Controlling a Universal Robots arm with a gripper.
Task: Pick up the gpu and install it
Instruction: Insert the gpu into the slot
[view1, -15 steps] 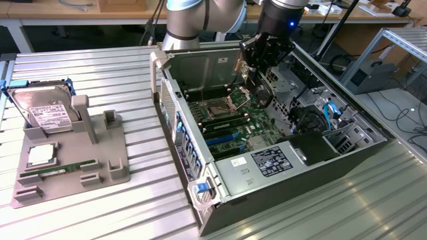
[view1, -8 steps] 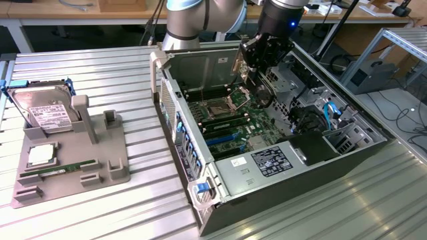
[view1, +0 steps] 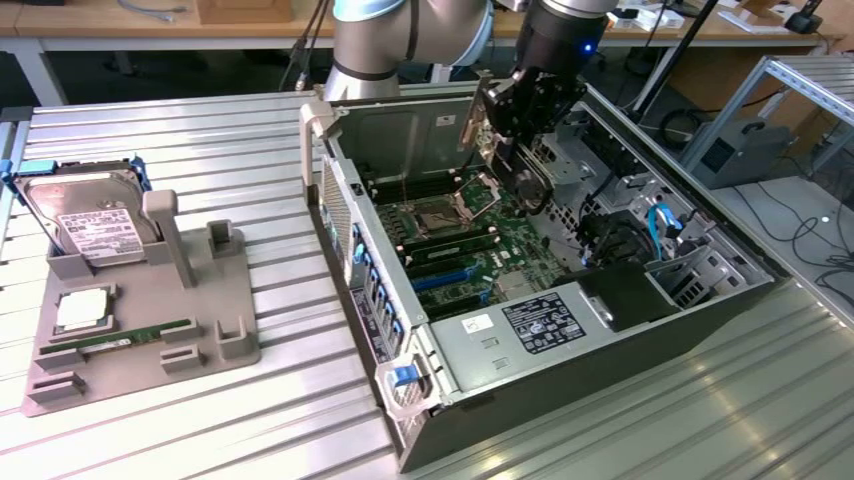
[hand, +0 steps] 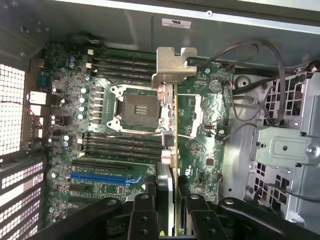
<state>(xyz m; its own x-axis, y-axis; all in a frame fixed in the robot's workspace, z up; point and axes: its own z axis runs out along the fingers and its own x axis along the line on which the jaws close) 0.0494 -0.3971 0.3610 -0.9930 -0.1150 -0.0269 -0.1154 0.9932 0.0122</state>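
Wrist view: the gripper (hand: 167, 205) is clamped on the gpu (hand: 172, 145), which stands edge-on between its fingers, silver bracket farthest out. Beyond, the motherboard (hand: 125, 145) lies in the open case (hand: 100, 20), the gpu beside the socket (hand: 135, 105).

Count: one arm (view1: 400, 40), one pincer (hand: 167, 192), one gpu (hand: 172, 67). One open computer case (view1: 601, 390), one motherboard (hand: 125, 150) inside it. One bench (view1: 174, 130). One grey fixture (view1: 200, 300), with one hard drive (view1: 91, 222), one memory stick (view1: 114, 343) and one square silver chip (view1: 80, 310).
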